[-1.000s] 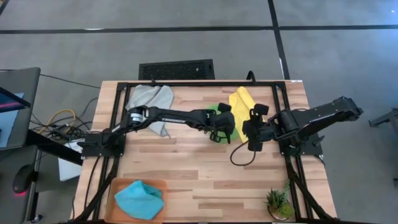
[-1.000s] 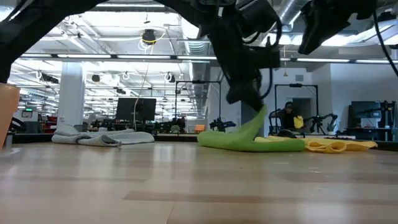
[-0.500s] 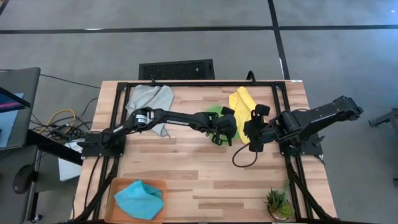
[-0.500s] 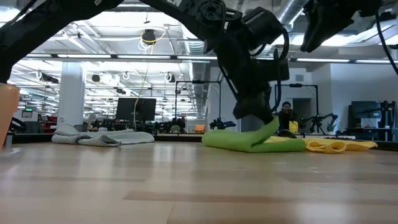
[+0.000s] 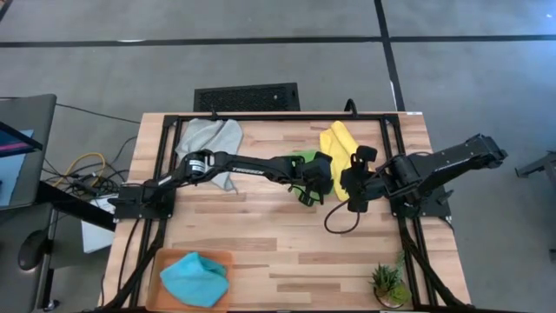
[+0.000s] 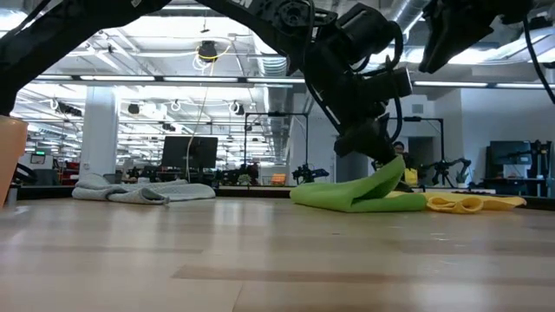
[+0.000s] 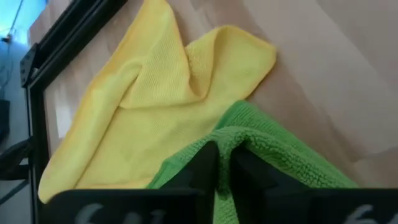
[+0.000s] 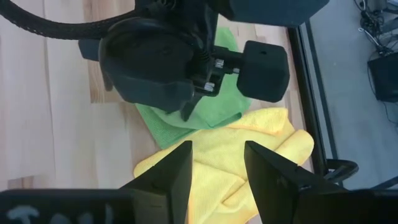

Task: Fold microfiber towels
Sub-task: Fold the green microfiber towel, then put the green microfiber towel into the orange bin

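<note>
Desk (image 5: 261, 235) layout, left to right. Orange tray (image 5: 163, 256) at the near left corner holds the teal towel (image 5: 195, 277), bunched rather than flat; nothing else is in the tray. Grey towel (image 5: 211, 139) lies crumpled at the far left, partly under the left arm. Small potted plant (image 5: 387, 283) stands at the near right corner, well apart from the work.

Left gripper (image 6: 381, 166) reaches across to mid-desk, jaws pinched shut on an edge of the green towel (image 6: 351, 194), which is lifted at that edge while the rest lies doubled on the wood. In the left wrist view the green cloth is bunched between the fingers (image 7: 199, 168), with the yellow towel (image 7: 155, 106) spread just beyond and touching it.

Right gripper (image 5: 354, 184) hovers just beside, above the yellow towel, jaws apart and holding nothing.

Risks, as judged:
- Green overlaps yellow, so dragging the fold could pull the yellow towel along.
- Grip is on a thick bunch, not a clean corner; the fold may land skewed.
- The two grippers are close; a sideways move could make them collide.
</note>
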Robot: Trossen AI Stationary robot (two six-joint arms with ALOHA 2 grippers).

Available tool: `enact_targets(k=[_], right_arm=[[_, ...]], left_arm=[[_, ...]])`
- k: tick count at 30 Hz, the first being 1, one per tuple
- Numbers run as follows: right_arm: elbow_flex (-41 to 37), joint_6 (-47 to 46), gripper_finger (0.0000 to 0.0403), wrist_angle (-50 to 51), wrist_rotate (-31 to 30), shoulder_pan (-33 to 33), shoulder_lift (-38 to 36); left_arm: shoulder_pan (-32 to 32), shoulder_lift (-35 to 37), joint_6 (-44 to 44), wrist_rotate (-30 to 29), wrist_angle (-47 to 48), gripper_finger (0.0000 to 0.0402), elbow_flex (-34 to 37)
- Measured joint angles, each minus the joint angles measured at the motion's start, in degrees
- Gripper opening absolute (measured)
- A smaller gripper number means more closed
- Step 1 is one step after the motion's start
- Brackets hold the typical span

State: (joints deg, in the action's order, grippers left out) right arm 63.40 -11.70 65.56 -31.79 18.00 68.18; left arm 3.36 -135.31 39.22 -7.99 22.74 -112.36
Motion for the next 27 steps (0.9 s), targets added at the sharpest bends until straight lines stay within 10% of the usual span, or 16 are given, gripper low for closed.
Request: enact_targets(k=[15,27], right_arm=[[0.0,0.01,0.0169,0.0,0.0,0.0,0.02],[0.0,0.09,0.0169,0.52,0.02,0.0,0.02]], left_arm=[[-0.1,0.0,-4.43,-2.47,1.39,0.0139,-0.77],[2.53,0.04,-19.1,3.57,34.59,0.0139,-7.15]])
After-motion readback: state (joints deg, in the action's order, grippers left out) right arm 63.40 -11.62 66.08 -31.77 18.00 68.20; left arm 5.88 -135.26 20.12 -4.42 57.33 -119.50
